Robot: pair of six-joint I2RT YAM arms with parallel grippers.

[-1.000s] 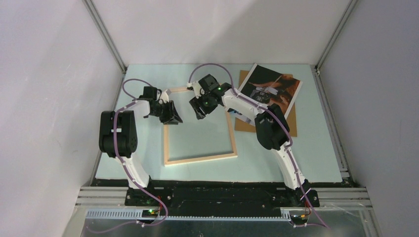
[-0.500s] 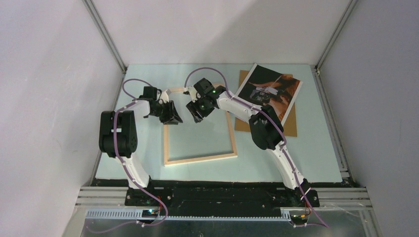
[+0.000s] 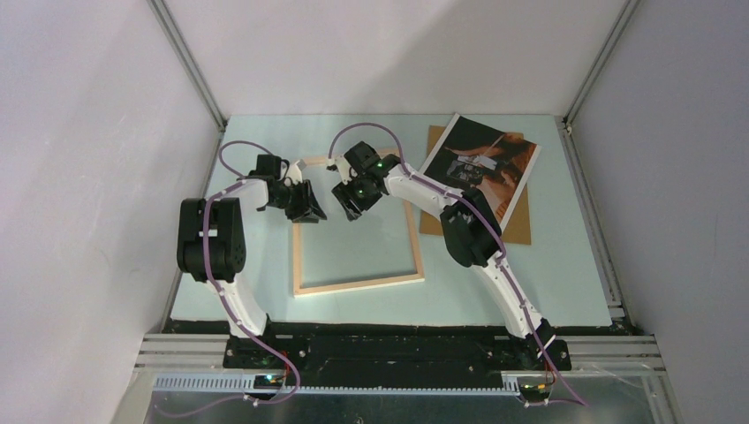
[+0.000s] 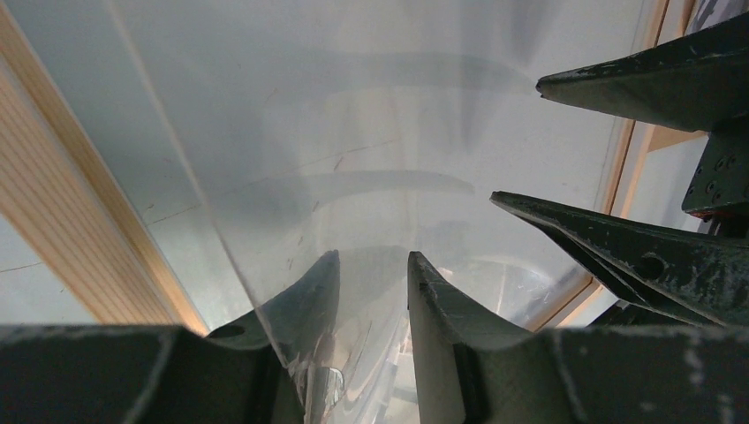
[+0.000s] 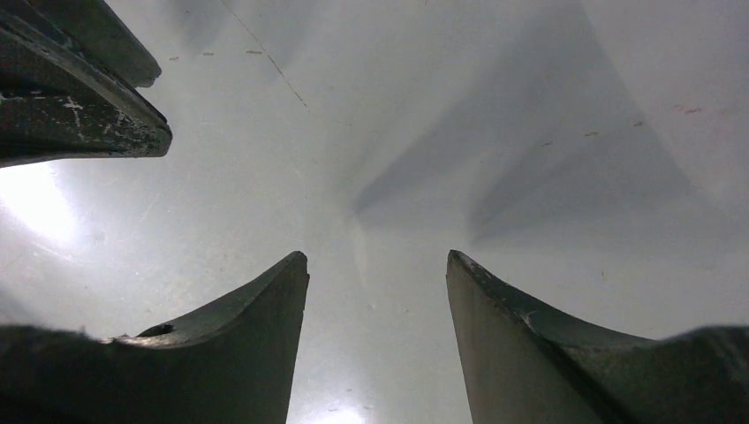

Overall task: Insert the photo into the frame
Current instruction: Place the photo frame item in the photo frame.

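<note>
photo lies well right of the right claw, outside the frame.

The frame is a thin rectangular border of pale wood. It lies flat on the table, wood side up, at the centre of the top view, with its long sides running up and down the picture and its outline turned slightly off square. Its upper rail is partly hidden. In the left wrist view one rail crosses the left edge diagonally and shows fine grain lines. The photo is a white-bordered print of a dark scene with orange-brown tones. It lies face up at the upper right, tilted, on a brown board, right beside the frame.
</note>
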